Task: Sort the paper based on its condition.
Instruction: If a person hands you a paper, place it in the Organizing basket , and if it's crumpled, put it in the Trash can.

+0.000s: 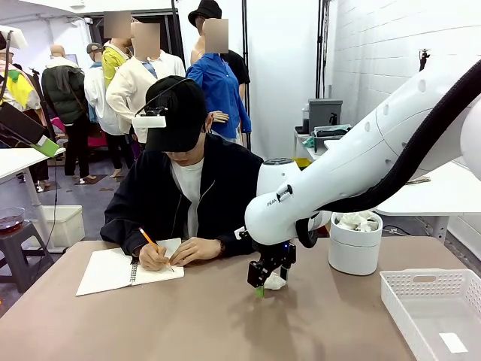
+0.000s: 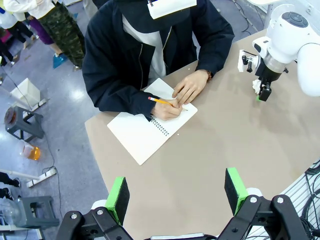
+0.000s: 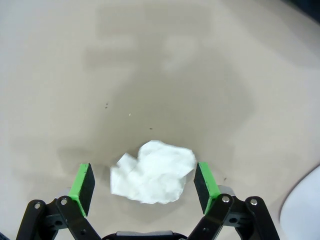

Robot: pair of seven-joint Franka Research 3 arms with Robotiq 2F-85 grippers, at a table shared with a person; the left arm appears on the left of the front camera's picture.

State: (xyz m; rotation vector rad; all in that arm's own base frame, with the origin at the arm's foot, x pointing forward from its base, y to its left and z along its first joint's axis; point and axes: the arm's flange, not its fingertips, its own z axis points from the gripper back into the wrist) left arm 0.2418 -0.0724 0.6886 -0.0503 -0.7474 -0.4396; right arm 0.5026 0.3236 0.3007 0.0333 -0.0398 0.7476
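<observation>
Right gripper (image 3: 144, 186), spread, straddles crumpled paper (image 3: 152, 171), half-hidden behind it from the front.

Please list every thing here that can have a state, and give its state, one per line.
Crumpled white paper lump: on the table, between the open right tool, not gripped.
Left tool: open, empty.
White spiral-bound notebook: open, person writing in it.
White round bin: holds crumpled paper.
White perforated plastic tray: nearly empty.

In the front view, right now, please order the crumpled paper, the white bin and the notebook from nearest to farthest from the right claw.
1. Crumpled paper, just beside the right claw.
2. White bin, to its right.
3. Notebook, far left, under the person's hands.
</observation>
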